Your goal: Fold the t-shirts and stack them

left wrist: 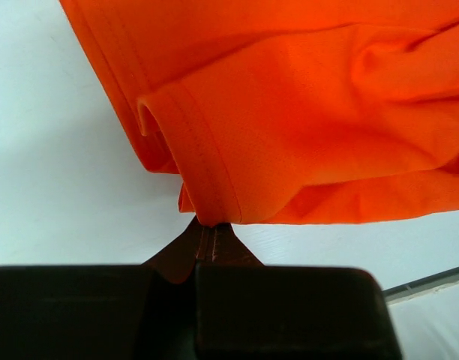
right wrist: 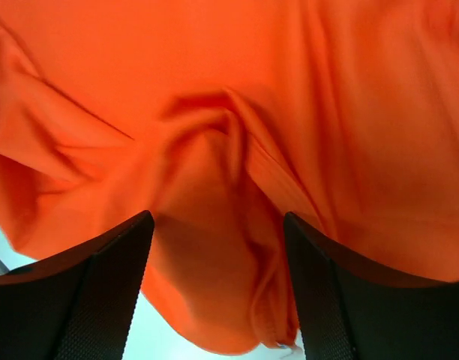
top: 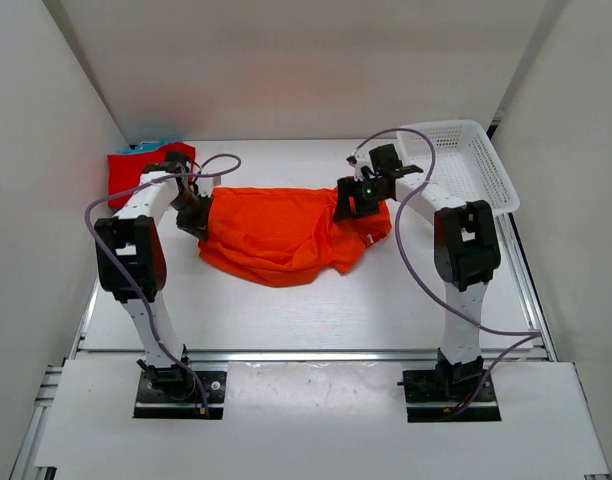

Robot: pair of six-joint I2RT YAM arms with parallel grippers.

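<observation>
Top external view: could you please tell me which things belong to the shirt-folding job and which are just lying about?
Job:
orange t-shirt, hem pinched by the left tool
red t-shirt
teal-blue t-shirt

Lying about:
white mesh basket

The orange t-shirt fills nearly the whole view in loose folds. The right end effector stands spread, its dark fingers apart, with a bunched ridge of cloth between them. A sliver of pale bench shows below.
</observation>
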